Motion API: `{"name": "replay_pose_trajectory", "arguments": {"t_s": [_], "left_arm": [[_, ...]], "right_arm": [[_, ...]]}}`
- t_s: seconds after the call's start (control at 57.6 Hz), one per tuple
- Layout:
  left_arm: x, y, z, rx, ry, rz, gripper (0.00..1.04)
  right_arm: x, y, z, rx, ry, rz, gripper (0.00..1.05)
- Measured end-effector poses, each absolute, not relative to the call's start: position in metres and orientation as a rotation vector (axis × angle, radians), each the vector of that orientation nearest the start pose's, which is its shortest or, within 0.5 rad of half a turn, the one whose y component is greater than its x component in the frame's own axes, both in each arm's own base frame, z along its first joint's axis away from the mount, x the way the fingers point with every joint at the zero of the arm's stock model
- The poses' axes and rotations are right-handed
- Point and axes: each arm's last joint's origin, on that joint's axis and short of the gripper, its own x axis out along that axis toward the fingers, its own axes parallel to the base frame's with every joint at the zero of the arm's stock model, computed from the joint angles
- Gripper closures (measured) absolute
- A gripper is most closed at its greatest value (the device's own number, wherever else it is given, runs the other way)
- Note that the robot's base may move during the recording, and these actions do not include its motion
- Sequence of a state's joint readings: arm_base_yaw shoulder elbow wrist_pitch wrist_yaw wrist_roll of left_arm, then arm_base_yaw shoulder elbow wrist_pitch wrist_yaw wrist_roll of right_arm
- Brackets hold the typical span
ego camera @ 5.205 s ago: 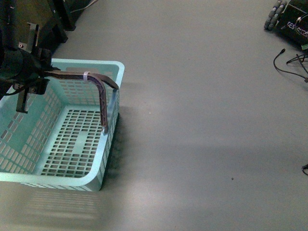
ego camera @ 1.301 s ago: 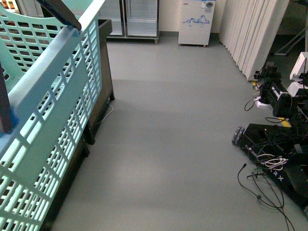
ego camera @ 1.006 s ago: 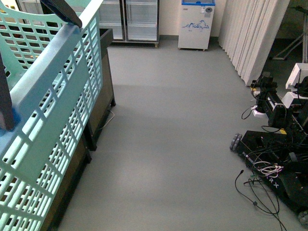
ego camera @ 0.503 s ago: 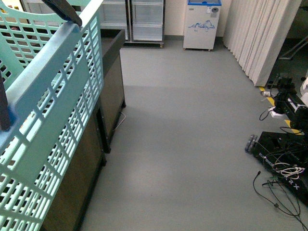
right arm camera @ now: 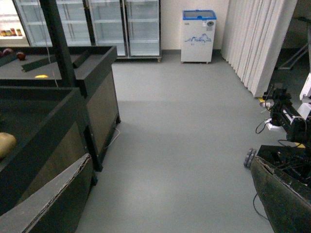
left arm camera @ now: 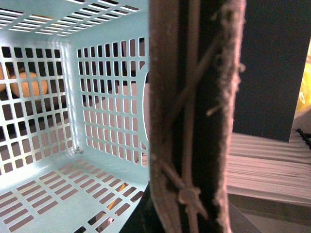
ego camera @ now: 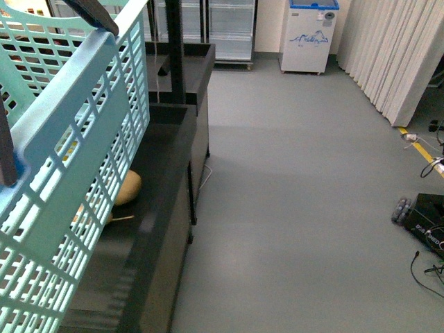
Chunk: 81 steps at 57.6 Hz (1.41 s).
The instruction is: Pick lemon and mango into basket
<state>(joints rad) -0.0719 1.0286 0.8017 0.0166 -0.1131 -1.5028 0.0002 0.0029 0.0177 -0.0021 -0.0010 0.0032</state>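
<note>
The pale turquoise basket (ego camera: 76, 159) hangs tilted, filling the left of the front view. My left gripper is shut on its brown handle (left arm camera: 194, 116), which crosses the left wrist view close up; the fingers do not show. The basket's slotted inside (left arm camera: 97, 160) holds no fruit. A yellow-tan fruit (ego camera: 127, 187) lies in the near black bin behind the basket wall; I cannot tell if it is the mango. It also shows in the right wrist view (right arm camera: 6, 143). A small yellow fruit (right arm camera: 41, 76) lies in the far bin, too small to name. My right gripper (right arm camera: 167, 204) is open and empty above the floor.
Black display bins (ego camera: 166, 159) run along the left with a black post (ego camera: 173, 48). Red apples (right arm camera: 20, 56) lie in the far bin. Glass-door fridges (ego camera: 232, 28), a white freezer (ego camera: 310, 38) and curtains (ego camera: 402, 55) stand behind. Wheeled equipment with cables (ego camera: 423, 222) sits at the right.
The view has shifted left: the black bins and the yellow-tan fruit have come into view, and the equipment on the right has slid toward the edge. The basket stays held up.
</note>
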Motion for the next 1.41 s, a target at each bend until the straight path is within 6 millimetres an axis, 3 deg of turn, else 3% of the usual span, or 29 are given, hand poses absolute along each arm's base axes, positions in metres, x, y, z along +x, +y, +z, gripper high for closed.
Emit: {"name": "replay_pose_trajectory", "arguments": {"t_s": [1.405], "left_arm": [[0.2300,-0.0130,0.3128,-1.478,0.137,0.191,1.00]], "right_arm": [[0.0968,0.0000,0.1692,0.002,-0.014,-0.001,0.09]]}}
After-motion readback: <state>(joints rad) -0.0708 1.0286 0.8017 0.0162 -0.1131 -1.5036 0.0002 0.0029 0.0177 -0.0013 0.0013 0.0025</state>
